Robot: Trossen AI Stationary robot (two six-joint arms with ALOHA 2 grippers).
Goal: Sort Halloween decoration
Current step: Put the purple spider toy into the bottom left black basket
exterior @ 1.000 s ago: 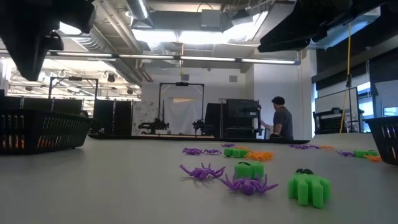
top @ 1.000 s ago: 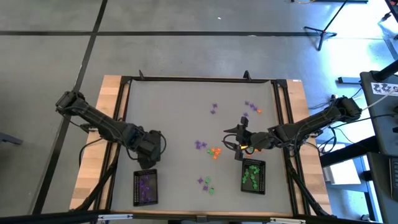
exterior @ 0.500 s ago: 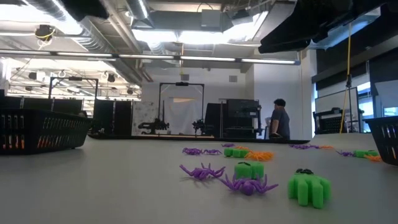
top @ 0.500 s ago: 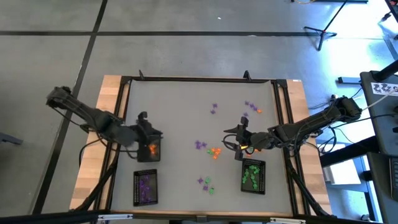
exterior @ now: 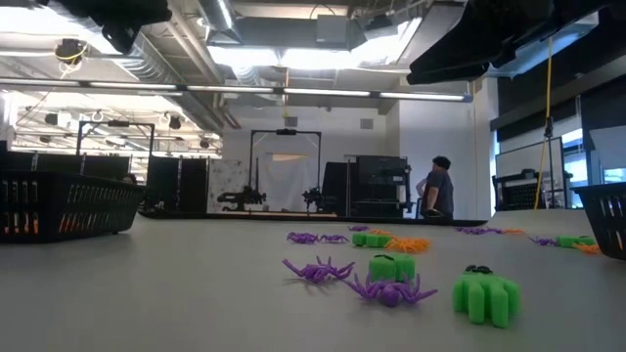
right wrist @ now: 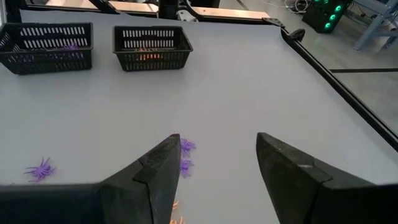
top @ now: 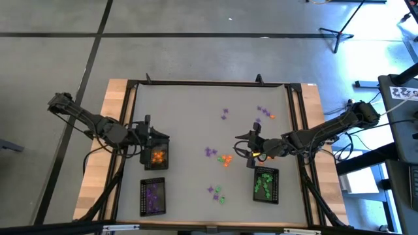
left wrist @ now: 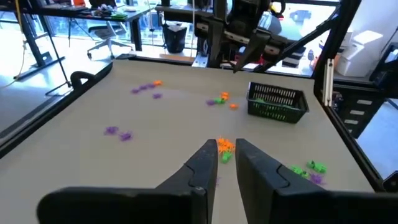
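The Halloween decoration is tiny plastic trinkets strewn on the grey table: purple ones (top: 225, 114), an orange cluster (top: 225, 159), and green and purple ones (top: 217, 192). My left gripper (top: 157, 138) hovers at the far-left edge of the tray holding orange pieces (top: 157, 157). Its fingers (left wrist: 226, 148) stand a narrow gap apart and hold nothing. My right gripper (top: 247, 149) hangs half open (right wrist: 217, 146) just right of the orange cluster, beyond the tray of green pieces (top: 266, 184). A third tray (top: 153, 196) holds purple pieces. In the low view, purple spiders (exterior: 391, 290) and green pieces (exterior: 486, 293) lie in the foreground.
Black rails (top: 130, 91) frame the table, with wooden strips outside them. More purple and orange trinkets (top: 266, 112) lie toward the far right. A person (exterior: 440, 191) stands in the room far behind the table. Bare table lies between the left trays and the middle cluster.
My left gripper has drawn back from above the orange tray toward the table's left and far side, rising out of the low view. This has uncovered the tray with its orange pieces. My right arm has kept still.
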